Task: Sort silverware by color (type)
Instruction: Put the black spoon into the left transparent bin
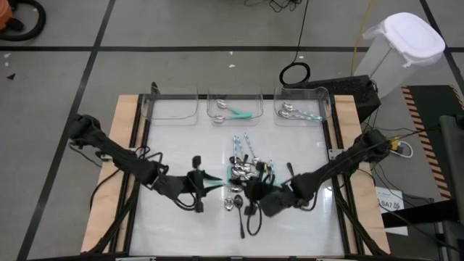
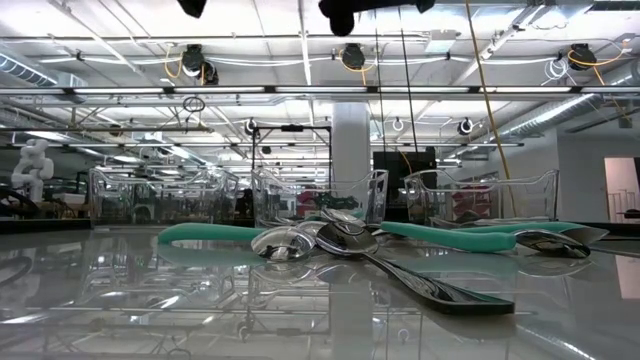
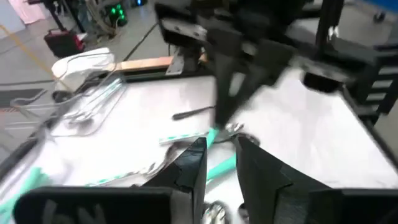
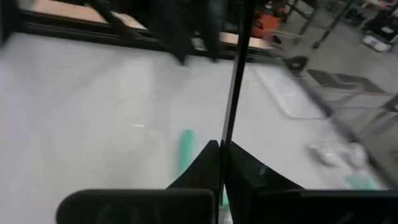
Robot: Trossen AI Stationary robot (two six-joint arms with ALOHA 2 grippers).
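Note:
A pile of silverware [image 1: 245,171] lies mid-table: teal-handled and pale-blue-handled silver spoons and black pieces. In the low view teal-handled spoons [image 2: 205,235] and a dark utensil [image 2: 440,290] lie flat on the table. My left gripper [image 1: 216,181] is at the pile's left side. It is open, and a teal handle [image 3: 217,169] shows in the gap between its fingers [image 3: 194,163]. I cannot tell whether they touch it. My right gripper [image 1: 254,190] is at the pile's near side, shut on a thin black utensil [image 4: 233,81]. My right gripper pinches the black utensil between its two fingers, at one end of it [image 4: 224,134]. The utensil stands up crosswise to the fingers. Which end is held does not show.
Three clear bins stand along the far edge: the left one [image 1: 171,107] bare, the middle one [image 1: 233,110] holding teal-handled spoons, the right one [image 1: 301,110] holding pale-blue-handled ones. More black utensils [image 1: 243,217] lie near the front. Bare table lies to the left and right of the pile.

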